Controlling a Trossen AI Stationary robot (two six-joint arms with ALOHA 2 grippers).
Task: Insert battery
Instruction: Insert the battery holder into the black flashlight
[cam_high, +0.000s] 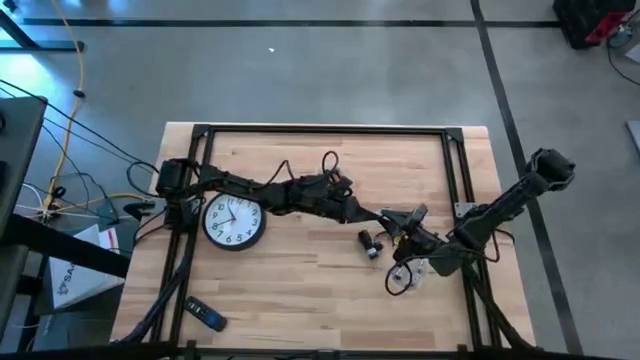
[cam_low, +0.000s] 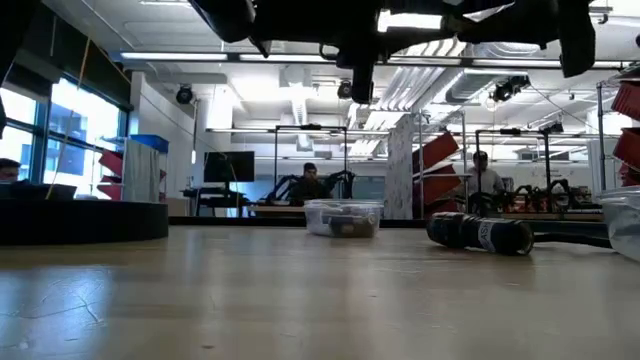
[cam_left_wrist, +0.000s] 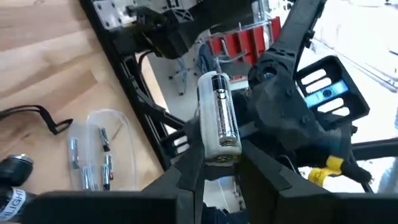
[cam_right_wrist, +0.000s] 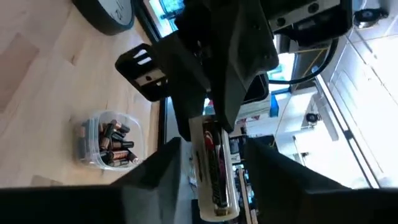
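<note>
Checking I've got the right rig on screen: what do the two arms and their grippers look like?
Both arms are dark and jointed. The left arm carries a looped black cable along its top, and the right arm ends in a bulky rounded joint. Each gripper has two broad dark fingers. The right gripper shows a blue panel and a yellow cable connector.

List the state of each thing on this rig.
Battery holder: battery loaded, gripped midair by left end effector.
Right end effector: beside the holder.
Flashlight: lying on its side.
Battery container: upright, holding batteries.
Wall clock: lying face up.
</note>
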